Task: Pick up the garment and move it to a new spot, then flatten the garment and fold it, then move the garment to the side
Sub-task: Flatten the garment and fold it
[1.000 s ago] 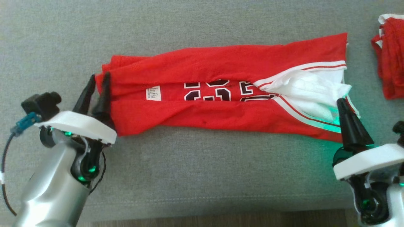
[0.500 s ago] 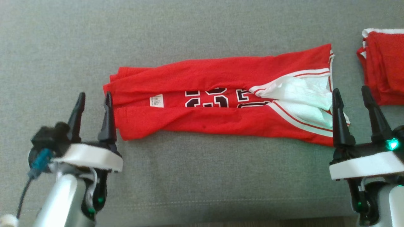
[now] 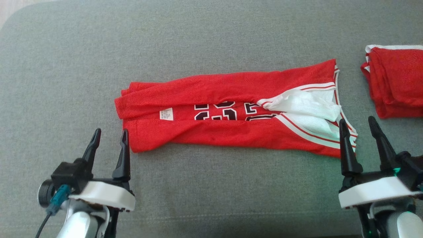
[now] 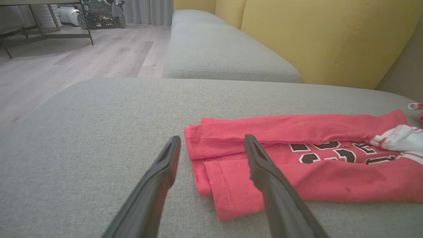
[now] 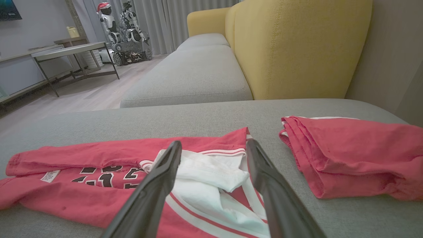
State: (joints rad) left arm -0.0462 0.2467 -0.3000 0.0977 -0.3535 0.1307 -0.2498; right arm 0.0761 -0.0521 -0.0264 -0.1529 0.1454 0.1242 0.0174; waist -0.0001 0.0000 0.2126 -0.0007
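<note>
Left tool (image 3: 111, 131), right tool (image 3: 356, 119) spread wide, flanking garment (image 3: 231, 87) ends.

Grey sofa cushion (image 3: 211, 36) has a red jersey (image 3: 214, 88) lying flat in a long folded strip, plus another folded red garment (image 3: 396, 79) sitting apart at the right edge.

Head: above, looking down at sofa seat (image 3: 211, 39)
Wrists: low, close, facing yellow backrest (image 4: 314, 39)
Shared by all: red jersey (image 3: 214, 87)

Matt cloth garment (image 3: 214, 135) on coarse-woven cushion (image 3: 198, 39).
</note>
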